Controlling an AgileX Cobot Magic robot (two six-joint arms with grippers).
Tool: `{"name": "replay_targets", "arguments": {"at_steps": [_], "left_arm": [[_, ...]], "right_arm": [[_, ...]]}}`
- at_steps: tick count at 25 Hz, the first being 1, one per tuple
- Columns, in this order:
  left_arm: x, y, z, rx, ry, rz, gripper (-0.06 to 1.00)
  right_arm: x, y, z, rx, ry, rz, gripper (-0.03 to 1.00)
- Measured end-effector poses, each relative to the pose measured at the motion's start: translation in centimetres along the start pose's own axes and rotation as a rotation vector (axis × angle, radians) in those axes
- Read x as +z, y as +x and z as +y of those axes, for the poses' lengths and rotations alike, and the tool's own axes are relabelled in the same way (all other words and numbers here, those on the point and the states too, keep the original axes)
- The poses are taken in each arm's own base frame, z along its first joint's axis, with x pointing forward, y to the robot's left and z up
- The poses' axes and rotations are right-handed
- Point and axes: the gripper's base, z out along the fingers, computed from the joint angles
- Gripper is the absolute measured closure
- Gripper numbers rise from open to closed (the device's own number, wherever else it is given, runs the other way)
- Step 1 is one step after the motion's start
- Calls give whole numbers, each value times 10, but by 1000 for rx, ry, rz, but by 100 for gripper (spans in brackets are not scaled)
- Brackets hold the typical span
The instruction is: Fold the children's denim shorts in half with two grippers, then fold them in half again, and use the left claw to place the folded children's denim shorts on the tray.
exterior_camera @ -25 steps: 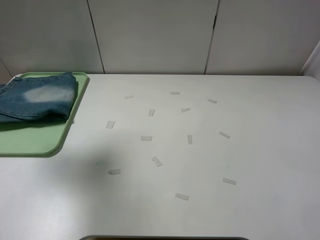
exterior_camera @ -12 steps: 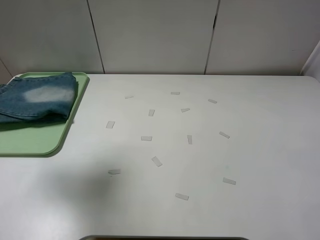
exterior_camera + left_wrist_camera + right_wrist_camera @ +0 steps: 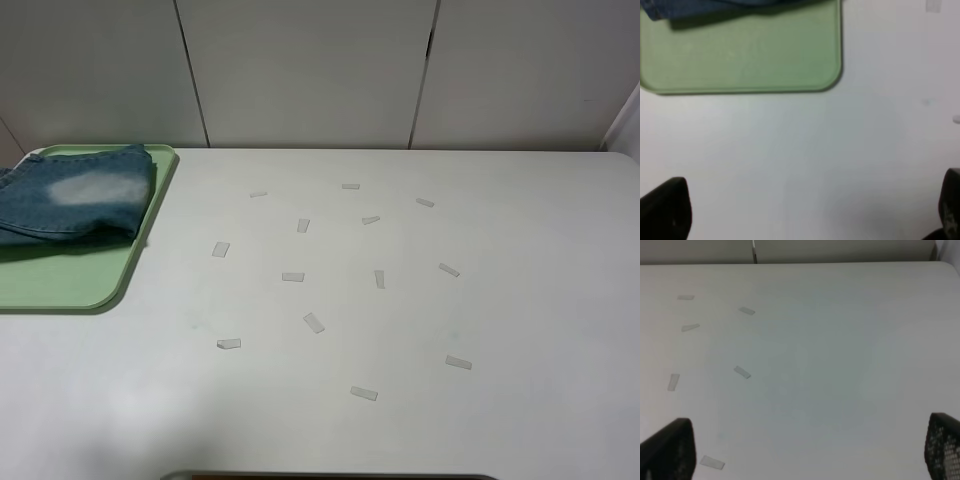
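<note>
Exterior high shows folded denim shorts (image 3: 75, 205) on the tray (image 3: 70, 285); both grippers spread, empty.

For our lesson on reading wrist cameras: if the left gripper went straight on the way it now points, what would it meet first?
Probably bare table, nothing between the open left gripper's fingers; the tray lies farther on. Depth is unclear.

The children's denim shorts (image 3: 75, 205) are showing as soft, matt woven cloth, faded to a whitish worn patch on top. The tray (image 3: 70, 285) is looking like smooth pale green plastic, with hardly any sheen (its rim reads the same from the left wrist). The desk (image 3: 400, 320) is lying smooth and matt white, and the tape strips (image 3: 314, 322) on it are catching slightly translucent. The left claw's fingertips (image 3: 665, 210) are coming across as dull black plastic, and the right claw's fingertips (image 3: 942, 447) are showing a fine gridded texture.
</note>
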Motion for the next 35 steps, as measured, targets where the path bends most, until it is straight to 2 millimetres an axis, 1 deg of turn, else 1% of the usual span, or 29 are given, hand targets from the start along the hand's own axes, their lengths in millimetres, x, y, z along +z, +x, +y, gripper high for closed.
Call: {"name": "replay_targets", "arguments": {"at_steps": [1,3,5,6,7,9,13,18,22,25,35], "left_arm": [[-6,14,-2,-3,7,-22,-5],[-15,34,-4,10,10,-60,-5],[-30,58,-7,45,19,-134,-5],[-30,58,-7,45,19,-134,-5],[-39,79,-11,70,32,-199,-5],[-47,99,-14,73,44,-263,-5],[-45,127,-19,69,70,-322,-5],[-31,159,-23,67,80,-366,-5],[-20,175,-24,68,74,-434,-5],[-23,185,-25,101,86,-534,-5],[-24,187,-25,130,96,-548,-5]], "right_arm": [[0,0,0,0,0,0,27],[0,0,0,0,0,0,27],[0,0,0,0,0,0,27],[0,0,0,0,0,0,27],[0,0,0,0,0,0,27],[0,0,0,0,0,0,27],[0,0,0,0,0,0,27],[0,0,0,0,0,0,27],[0,0,0,0,0,0,27],[0,0,0,0,0,0,27],[0,0,0,0,0,0,27]]}}
